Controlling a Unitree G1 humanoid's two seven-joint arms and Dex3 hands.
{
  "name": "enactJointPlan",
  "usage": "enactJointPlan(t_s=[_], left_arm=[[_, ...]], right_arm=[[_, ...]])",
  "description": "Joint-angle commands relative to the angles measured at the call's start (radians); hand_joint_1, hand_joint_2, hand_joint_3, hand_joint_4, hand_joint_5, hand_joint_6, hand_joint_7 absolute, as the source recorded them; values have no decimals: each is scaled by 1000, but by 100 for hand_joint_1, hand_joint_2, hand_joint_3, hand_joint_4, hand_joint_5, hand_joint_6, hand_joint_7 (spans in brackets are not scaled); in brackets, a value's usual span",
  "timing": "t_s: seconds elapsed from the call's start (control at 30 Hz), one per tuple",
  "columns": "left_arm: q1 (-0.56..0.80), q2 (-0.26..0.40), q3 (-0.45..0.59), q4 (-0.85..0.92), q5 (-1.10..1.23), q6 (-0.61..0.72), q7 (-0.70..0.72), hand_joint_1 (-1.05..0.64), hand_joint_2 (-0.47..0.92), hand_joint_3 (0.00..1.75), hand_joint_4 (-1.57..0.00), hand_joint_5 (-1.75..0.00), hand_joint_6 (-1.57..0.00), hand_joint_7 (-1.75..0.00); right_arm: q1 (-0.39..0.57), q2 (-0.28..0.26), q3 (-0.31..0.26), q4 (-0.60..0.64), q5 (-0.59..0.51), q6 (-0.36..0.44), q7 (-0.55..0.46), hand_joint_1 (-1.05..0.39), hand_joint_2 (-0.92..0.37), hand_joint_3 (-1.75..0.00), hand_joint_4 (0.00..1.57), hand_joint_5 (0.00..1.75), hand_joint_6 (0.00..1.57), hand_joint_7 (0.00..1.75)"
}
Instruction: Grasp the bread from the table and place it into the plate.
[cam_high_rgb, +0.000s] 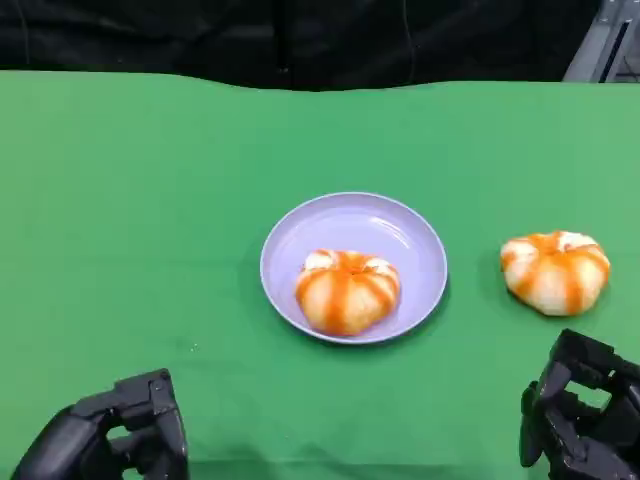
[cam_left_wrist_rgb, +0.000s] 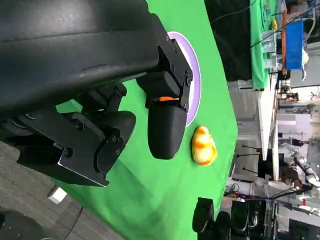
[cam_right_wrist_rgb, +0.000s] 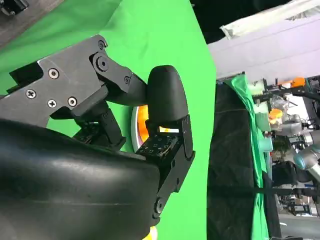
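Note:
A lavender plate (cam_high_rgb: 405, 225) sits mid-table with one orange-striped bread roll (cam_high_rgb: 346, 290) lying in its near half. A second, similar bread roll (cam_high_rgb: 555, 271) lies on the green cloth to the plate's right, and it appears beyond my fingers in the left wrist view (cam_left_wrist_rgb: 204, 145). My left hand (cam_high_rgb: 112, 440) rests low at the near left edge, empty, fingers closed. My right hand (cam_high_rgb: 583, 418) is at the near right, just in front of the loose roll and not touching it, also empty. Part of the plate (cam_left_wrist_rgb: 195, 80) peeks past the left hand (cam_left_wrist_rgb: 110, 115).
Green cloth (cam_high_rgb: 130, 230) covers the whole table, and a dark backdrop stands behind its far edge. A metal frame (cam_high_rgb: 605, 40) stands at the far right corner. The wrist views show other tables and lab gear beyond the table.

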Motion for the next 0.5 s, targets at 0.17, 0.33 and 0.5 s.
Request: enactJointPlan(t_s=[0.17,0.33,0.5], left_arm=[[-3,13,4,-5,26,-17,12,17,60,134,-81,-175,-68,-175],[0,14,3,-9,37,-17,17,17,60,133,-81,-175,-68,-175],[4,9,0,-10,42,-22,21,17,60,133,-80,-175,-67,-174]], right_arm=[[6,-5,5,-20,-2,-8,-10,-18,-64,-102,87,175,77,158],[10,-5,5,-33,6,12,-16,-18,-64,-102,87,175,78,157],[11,-4,3,-23,5,-5,-11,-19,-64,-102,88,175,78,157]])
